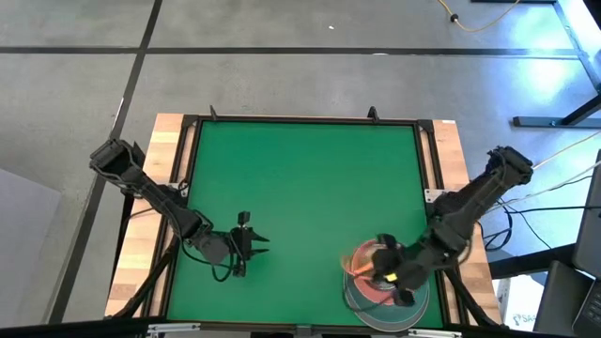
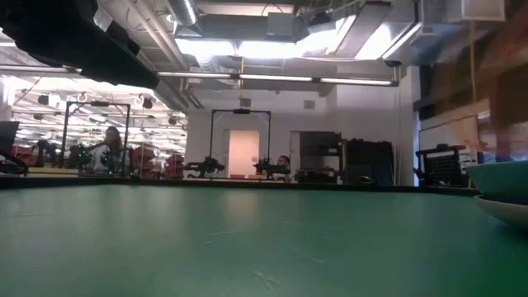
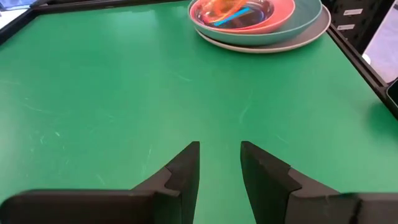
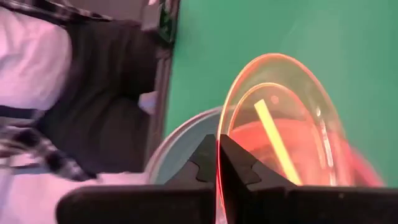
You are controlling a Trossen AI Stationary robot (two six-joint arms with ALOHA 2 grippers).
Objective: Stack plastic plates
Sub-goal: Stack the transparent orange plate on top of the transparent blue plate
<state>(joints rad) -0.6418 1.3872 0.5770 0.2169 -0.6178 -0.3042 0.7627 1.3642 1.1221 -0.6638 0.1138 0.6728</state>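
A stack of plates stands at the table's near right: a grey plate (image 1: pixel 360 302) at the bottom, a teal-grey one (image 3: pixel 298 26) in it, a pink one (image 3: pixel 281 14) on top, with a small blue-striped plate (image 3: pixel 233 16) inside. My right gripper (image 1: pixel 387 270) is over the stack, shut on a small amber translucent plate (image 4: pixel 286 112). My left gripper (image 3: pixel 219 163) hovers open and empty over the bare mat at the near left (image 1: pixel 250 246), pointing toward the stack. My right gripper pinches the amber plate's rim (image 4: pixel 219 146) between its two fingers, one on the inner face and one on the outer face. The plate is tilted over the pink plate. Whether its far edge touches the stack, I cannot tell.
The green mat (image 1: pixel 300 188) has a raised dark frame (image 1: pixel 427 178) around it. A person in a plaid shirt and dark trousers (image 4: pixel 93 93) stands close to the table edge beside the stack. The stack's edge shows at the right of the low view (image 2: pixel 503 186).
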